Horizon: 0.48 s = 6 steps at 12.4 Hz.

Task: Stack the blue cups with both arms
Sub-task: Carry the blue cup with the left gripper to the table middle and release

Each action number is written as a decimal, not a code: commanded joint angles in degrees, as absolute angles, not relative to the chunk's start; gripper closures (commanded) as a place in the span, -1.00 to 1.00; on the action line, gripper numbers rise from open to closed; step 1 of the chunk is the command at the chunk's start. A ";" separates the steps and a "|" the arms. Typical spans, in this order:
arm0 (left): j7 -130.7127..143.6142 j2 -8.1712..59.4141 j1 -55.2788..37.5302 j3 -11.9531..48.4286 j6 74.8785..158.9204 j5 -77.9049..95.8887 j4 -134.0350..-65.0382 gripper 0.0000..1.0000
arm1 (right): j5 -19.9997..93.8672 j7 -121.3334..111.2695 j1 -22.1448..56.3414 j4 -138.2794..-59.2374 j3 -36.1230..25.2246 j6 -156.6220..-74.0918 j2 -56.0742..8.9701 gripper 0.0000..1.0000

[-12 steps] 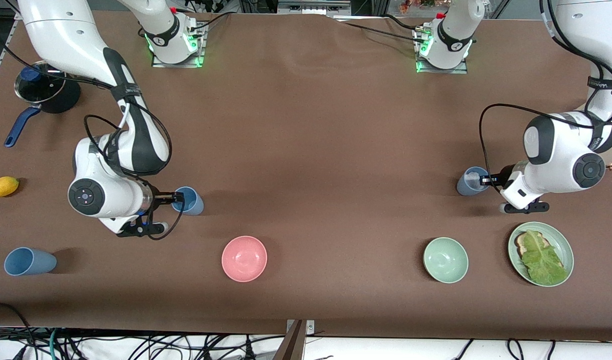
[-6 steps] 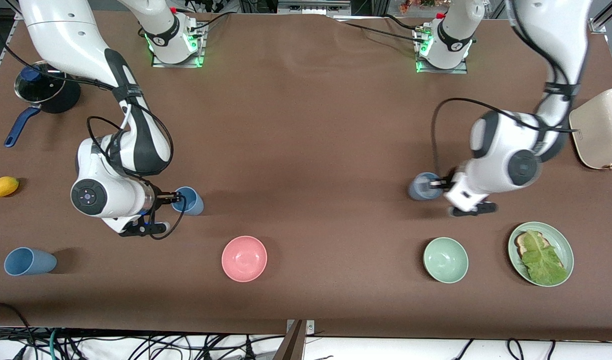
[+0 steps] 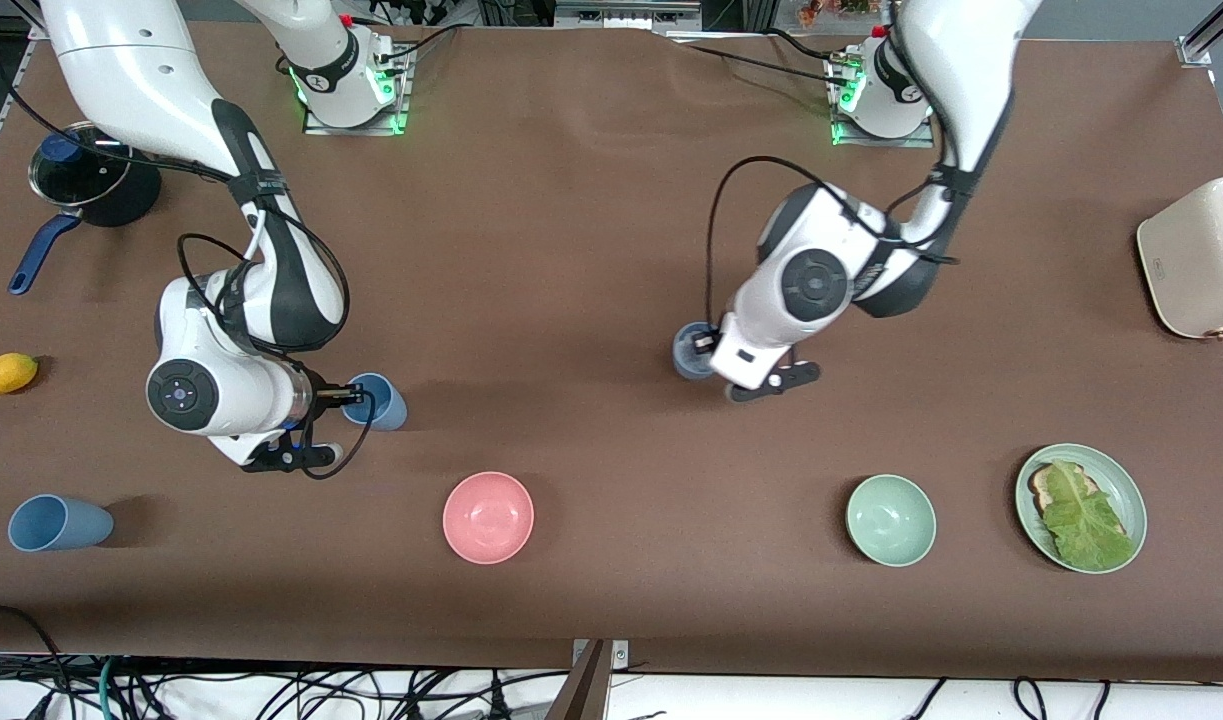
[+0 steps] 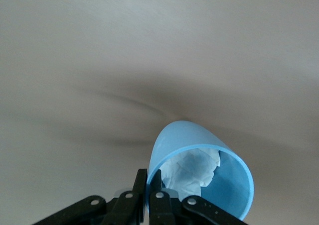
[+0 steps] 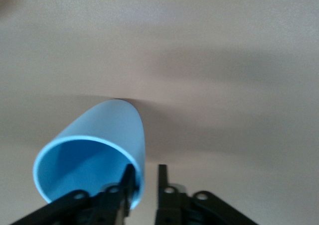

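My left gripper [image 3: 709,343] is shut on the rim of the grey-blue cup [image 3: 689,352] and holds it just above the middle of the table. In the left wrist view the fingers [image 4: 141,185] pinch the cup's wall [image 4: 172,140], and crumpled white paper [image 4: 192,170] lies inside. The sky-blue cup [image 3: 379,401] stands on the table toward the right arm's end. My right gripper [image 3: 356,393] is open at its rim. In the right wrist view one finger [image 5: 128,181] is inside the cup [image 5: 107,130] and the other stands outside, apart from the wall.
A third blue cup [image 3: 56,523] stands near the front edge at the right arm's end. A pink bowl [image 3: 488,517], a green bowl [image 3: 891,520] and a green plate [image 3: 1129,490] with toast and lettuce sit nearer the camera. A toaster [image 3: 1196,255], a lidded pot [image 3: 91,180] and a yellow fruit [image 3: 6,372] are also here.
My left arm has carried the grey-blue cup from the left arm's end of the table toward the middle. My right arm and the sky-blue cup have barely moved.
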<state>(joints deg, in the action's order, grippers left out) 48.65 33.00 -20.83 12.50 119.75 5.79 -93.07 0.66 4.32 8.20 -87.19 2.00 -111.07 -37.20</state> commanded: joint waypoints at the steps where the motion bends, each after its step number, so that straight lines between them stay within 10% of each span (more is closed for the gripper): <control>1: 50.71 38.14 -22.24 11.69 118.92 7.12 -86.75 1.00 | 1.49 4.83 8.09 -87.54 2.20 -111.53 -37.09 1.00; 3: 49.66 38.06 -21.80 11.69 118.92 6.59 -86.57 0.63 | 1.49 4.83 8.17 -87.10 2.29 -111.19 -37.00 1.00; 6: 49.92 36.22 -20.31 11.34 118.04 6.15 -86.48 -1.00 | 1.49 7.47 9.57 -85.26 2.29 -110.48 -36.21 1.00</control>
